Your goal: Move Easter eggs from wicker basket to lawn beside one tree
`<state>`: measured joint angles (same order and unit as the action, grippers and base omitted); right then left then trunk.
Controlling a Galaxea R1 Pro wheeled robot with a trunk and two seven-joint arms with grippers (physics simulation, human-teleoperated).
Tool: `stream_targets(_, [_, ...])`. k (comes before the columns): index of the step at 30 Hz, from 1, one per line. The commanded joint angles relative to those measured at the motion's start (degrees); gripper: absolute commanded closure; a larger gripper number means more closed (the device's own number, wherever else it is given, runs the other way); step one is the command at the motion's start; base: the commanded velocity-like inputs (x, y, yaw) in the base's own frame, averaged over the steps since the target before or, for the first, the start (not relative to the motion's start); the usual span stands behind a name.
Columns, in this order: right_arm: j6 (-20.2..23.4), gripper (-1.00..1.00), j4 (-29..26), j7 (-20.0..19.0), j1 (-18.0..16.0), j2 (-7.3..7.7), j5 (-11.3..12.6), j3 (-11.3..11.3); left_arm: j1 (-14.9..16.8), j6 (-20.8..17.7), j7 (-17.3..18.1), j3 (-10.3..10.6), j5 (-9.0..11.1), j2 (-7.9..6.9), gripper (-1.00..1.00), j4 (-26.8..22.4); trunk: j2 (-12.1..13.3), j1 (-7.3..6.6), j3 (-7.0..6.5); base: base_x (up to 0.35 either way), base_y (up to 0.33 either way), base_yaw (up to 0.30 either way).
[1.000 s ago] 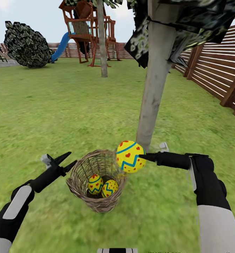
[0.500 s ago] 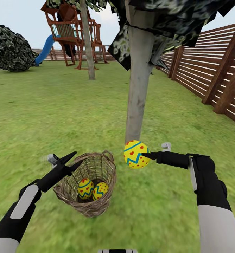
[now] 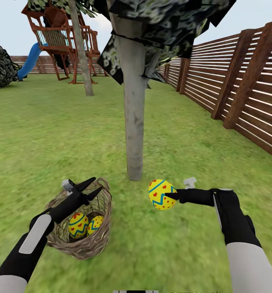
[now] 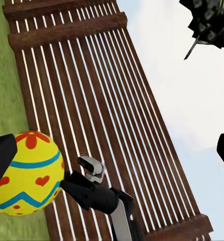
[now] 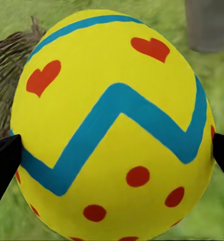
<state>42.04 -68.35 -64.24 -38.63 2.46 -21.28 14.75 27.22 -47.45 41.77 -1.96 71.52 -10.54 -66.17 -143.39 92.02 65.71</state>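
Yellow egg with red hearts and blue zigzag (image 3: 162,194) clamped in right jaws (image 3: 167,195) above green lawn (image 3: 50,134), near pale-grey tree trunk (image 3: 134,122), left jaws (image 3: 94,186) parted, empty, over tan wicker basket (image 3: 85,244) holding two more painted eggs (image 3: 78,225).

The wicker basket (image 3: 81,228) stands on the lawn (image 3: 38,142) at the near left, with two eggs (image 3: 78,225) side by side inside it. The left gripper (image 3: 91,187) hangs over its rim. To the right, clear of the basket, the right gripper (image 3: 168,196) holds the third egg (image 3: 161,194) above the grass. The tree (image 3: 134,122) rises just behind, between basket and egg. The fence (image 3: 242,89) runs along the lawn's right edge, the play tower (image 3: 58,40) stands far back left.
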Motion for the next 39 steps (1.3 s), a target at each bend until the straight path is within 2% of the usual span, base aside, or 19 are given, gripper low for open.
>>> stream_targets(1, [0.2, 1.0, 0.0, 0.1, 0.0, -0.06, -0.4, 0.1, 0.0, -0.3, 0.0, 0.0, 0.1, -0.01, -1.0, 0.0, 0.0, -0.01, -0.02, 0.0, -0.283, -0.222])
stream_targets(9, [-0.7, 1.0, 0.0, 0.9, 0.0, -0.13, -0.5, 0.1, 0.0, -0.3, -0.1, 0.0, 0.1, 0.11, -1.0, 0.0, 0.0, -0.01, -0.36, 0.0, -0.323, -0.157])
stream_targets(12, [-1.3, 1.0, 0.1, 5.0, 0.0, -0.26, -0.7, 0.0, 0.0, -0.3, -0.1, -0.1, 0.1, 0.25, -1.0, 0.1, 0.0, -0.01, -0.37, 0.0, -0.335, -0.002])
stream_targets(15, [-1.4, 1.0, 0.1, 6.0, 0.0, -0.33, -0.7, 0.0, 0.0, -0.3, -0.1, -0.1, 0.1, 0.29, -1.0, 0.1, 0.0, -0.01, -0.37, 0.0, -0.184, 0.046])
stream_targets(21, [-1.3, 1.0, 0.0, 8.0, 0.0, -0.5, -0.6, 0.0, 0.0, -0.2, -0.1, -0.1, 0.1, 0.34, -1.0, 0.4, 0.0, -0.01, -0.37, 0.0, -0.013, 0.268])
stream_targets(26, [-1.3, 1.0, 0.1, 17.9, 0.0, -0.57, -0.5, 0.0, 0.0, -0.2, -0.1, -0.1, 0.1, 0.34, -1.0, 0.3, 0.0, -0.01, -0.31, 0.0, 0.0, 0.292])
stream_targets(28, [-1.3, 1.0, 0.1, 20.4, 0.0, -0.59, -0.3, -0.1, 0.0, -0.2, 0.0, -0.1, 0.1, 0.34, -1.0, 0.3, 0.0, -0.01, -0.26, 0.009, -0.007, 0.29])
stream_targets(31, [-1.4, 1.0, 0.6, 21.2, 0.0, -0.61, -0.4, -0.1, 0.0, -0.1, 0.0, 0.9, 0.1, 0.34, -1.0, 0.3, 0.0, -0.01, -0.18, 0.113, -0.128, 0.29])
stream_targets(36, [-1.8, 1.0, 2.1, 23.8, 0.0, -0.74, -0.4, -0.2, 0.0, -0.1, 0.0, 1.2, 0.1, 0.34, -1.0, 0.4, 0.0, -0.01, -0.05, 0.207, -0.237, 0.289])
stream_targets(39, [-6.4, 1.0, 3.3, 24.5, 0.0, -0.79, -0.4, -0.2, 0.0, -0.1, 0.0, 1.3, 0.1, 0.34, -1.0, 0.3, 0.0, -0.01, 0.05, 0.217, -0.255, 0.273])
